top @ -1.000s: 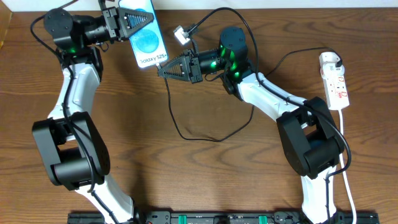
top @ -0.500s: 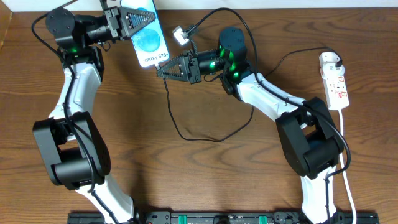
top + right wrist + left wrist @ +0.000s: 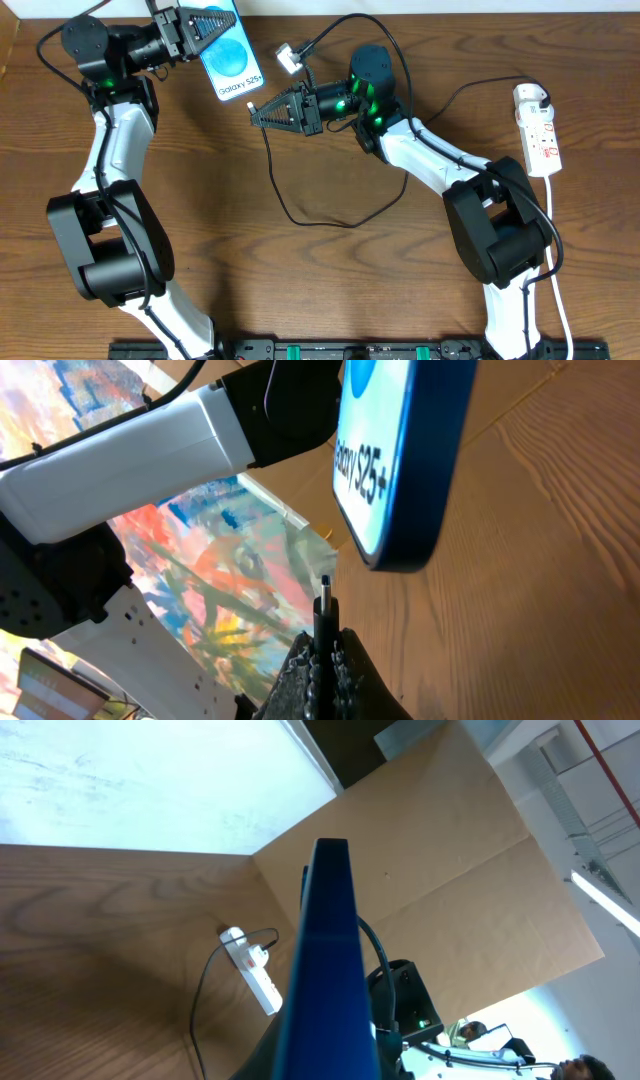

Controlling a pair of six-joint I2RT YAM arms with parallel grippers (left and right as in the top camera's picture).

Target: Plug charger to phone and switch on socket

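My left gripper (image 3: 205,22) is shut on the phone (image 3: 230,62), a slim blue-screened slab reading "Galaxy S25+", held above the table at the back left. It shows edge-on in the left wrist view (image 3: 325,960) and from below in the right wrist view (image 3: 395,455). My right gripper (image 3: 262,110) is shut on the charger's plug tip (image 3: 325,605), which points at the phone's bottom edge, a short gap apart. The thin black cable (image 3: 300,215) loops over the table to the white adapter (image 3: 289,57). The white socket strip (image 3: 538,130) lies at the far right.
The socket strip also shows in the left wrist view (image 3: 252,970). Its white cord (image 3: 556,280) runs down the right side past the right arm's base. A cardboard wall (image 3: 450,850) stands at the table's right end. The table's back edge lies just behind the phone.
My left gripper has carried the phone back and to the left, away from the plug. My right gripper has shifted slightly left with the plug tip.
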